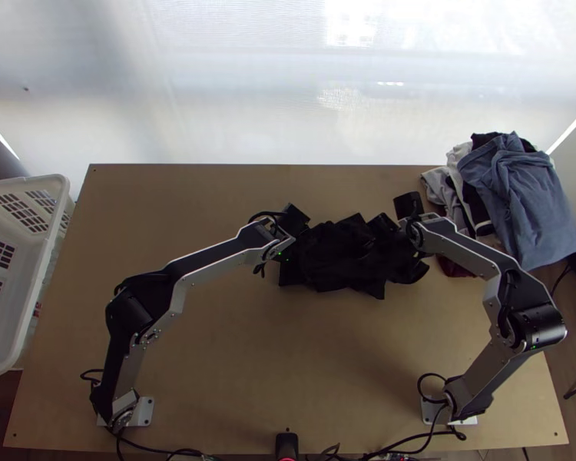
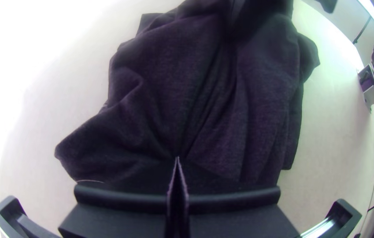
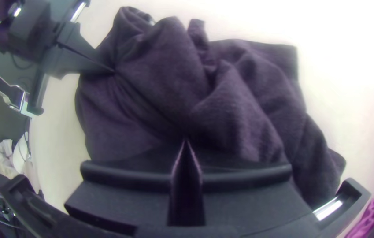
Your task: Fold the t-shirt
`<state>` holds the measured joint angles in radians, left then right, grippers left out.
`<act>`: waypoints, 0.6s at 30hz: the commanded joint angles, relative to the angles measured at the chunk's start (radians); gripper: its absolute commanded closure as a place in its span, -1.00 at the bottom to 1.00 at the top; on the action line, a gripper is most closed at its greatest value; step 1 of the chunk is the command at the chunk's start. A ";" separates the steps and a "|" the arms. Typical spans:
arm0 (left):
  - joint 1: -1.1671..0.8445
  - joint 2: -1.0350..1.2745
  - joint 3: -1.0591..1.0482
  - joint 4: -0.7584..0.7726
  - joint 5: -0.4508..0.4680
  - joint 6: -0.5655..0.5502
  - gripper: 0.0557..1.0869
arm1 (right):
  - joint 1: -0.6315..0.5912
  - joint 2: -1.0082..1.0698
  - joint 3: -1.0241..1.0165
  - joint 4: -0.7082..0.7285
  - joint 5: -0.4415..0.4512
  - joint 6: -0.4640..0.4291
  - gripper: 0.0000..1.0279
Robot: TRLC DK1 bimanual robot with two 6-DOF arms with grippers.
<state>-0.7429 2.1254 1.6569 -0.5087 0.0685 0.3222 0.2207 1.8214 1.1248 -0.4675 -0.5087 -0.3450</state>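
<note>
The black t-shirt (image 1: 338, 253) lay bunched beside the clothes pile (image 1: 514, 192).
Uneven tugging, I reckoned, could twist its loose layers or slip a pinch: the left pincer (image 2: 177, 159), farther from the clothes pile, and the right pincer (image 3: 186, 142), nearer it, were both clamped on rumpled t-shirt, creases fanning out.

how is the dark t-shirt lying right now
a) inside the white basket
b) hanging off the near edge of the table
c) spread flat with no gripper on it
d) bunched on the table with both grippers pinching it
d: the t-shirt lies bunched on the table, its creases running in to the closed fingertips of the left gripper and the right gripper.
</note>
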 commanded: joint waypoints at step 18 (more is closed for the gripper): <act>-0.012 -0.013 -0.029 0.006 -0.007 0.026 0.93 | -0.452 -0.080 0.093 -0.097 0.007 -0.170 0.95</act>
<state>-0.7506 2.1155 1.6321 -0.5053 0.0639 0.3412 -0.1329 1.7676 1.1606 -0.5396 -0.4973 -0.5030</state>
